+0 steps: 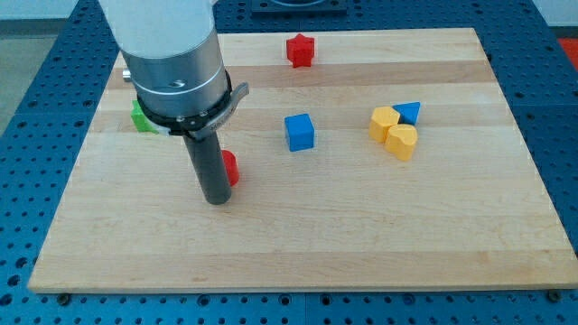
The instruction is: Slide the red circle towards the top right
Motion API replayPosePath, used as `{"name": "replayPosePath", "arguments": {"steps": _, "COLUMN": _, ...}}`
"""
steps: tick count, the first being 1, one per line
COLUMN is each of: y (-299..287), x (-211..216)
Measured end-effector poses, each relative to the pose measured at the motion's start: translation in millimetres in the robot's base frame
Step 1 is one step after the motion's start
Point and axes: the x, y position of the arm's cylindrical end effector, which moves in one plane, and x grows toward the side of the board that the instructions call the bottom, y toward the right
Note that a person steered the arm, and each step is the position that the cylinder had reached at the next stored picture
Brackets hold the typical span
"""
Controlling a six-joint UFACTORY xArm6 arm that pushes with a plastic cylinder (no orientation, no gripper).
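The single camera view looks down at a pale wooden board with a fine straight grain running from the view's left to the view's right; it lies on a blue perforated metal table. The arm's grey and white cylindrical body comes in from the view's top left and narrows to a matte dark rod. My tip rests on the board left of centre, nearer the board's left edge than its right. There are no jaws here, only the plain rod, and it holds nothing.

The red circle sits just beside the rod on its right, touching it or almost so. Most of it is hidden behind the rod, so its round outline and any long axis cannot be made out; only a glossy red sliver shows.

A blue cube stands near the board's centre. Towards the board's right edge, two smooth yellow blocks press together, one angular, one seemingly heart-shaped, with a blue triangle touching them. A red star-like block lies near the top edge. A green block peeks out behind the arm near the left edge.
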Motion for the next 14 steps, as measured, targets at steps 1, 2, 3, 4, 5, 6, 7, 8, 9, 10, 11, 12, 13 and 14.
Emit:
{"name": "replayPosePath", "arguments": {"steps": 1, "y": -3, "x": -23}}
{"name": "replayPosePath", "arguments": {"steps": 2, "y": -3, "x": -49}}
{"name": "replayPosePath", "arguments": {"steps": 3, "y": -3, "x": -81}}
{"name": "replayPosePath", "arguments": {"steps": 4, "y": -3, "x": -115}}
{"name": "replayPosePath", "arguments": {"steps": 5, "y": -3, "x": -145}}
{"name": "replayPosePath", "arguments": {"steps": 6, "y": 4, "x": -166}}
{"name": "replayPosePath", "arguments": {"steps": 7, "y": 33, "x": -173}}
{"name": "replayPosePath", "arguments": {"steps": 8, "y": 73, "x": -173}}
{"name": "replayPosePath", "arguments": {"steps": 9, "y": 112, "x": -182}}
{"name": "replayPosePath", "arguments": {"steps": 10, "y": 143, "x": -202}}
{"name": "replayPosePath", "arguments": {"steps": 11, "y": 166, "x": -218}}
{"name": "replayPosePath", "arguments": {"steps": 12, "y": 205, "x": -219}}
{"name": "replayPosePath", "arguments": {"steps": 13, "y": 240, "x": -219}}
{"name": "replayPosePath", "arguments": {"steps": 14, "y": 270, "x": -219}}
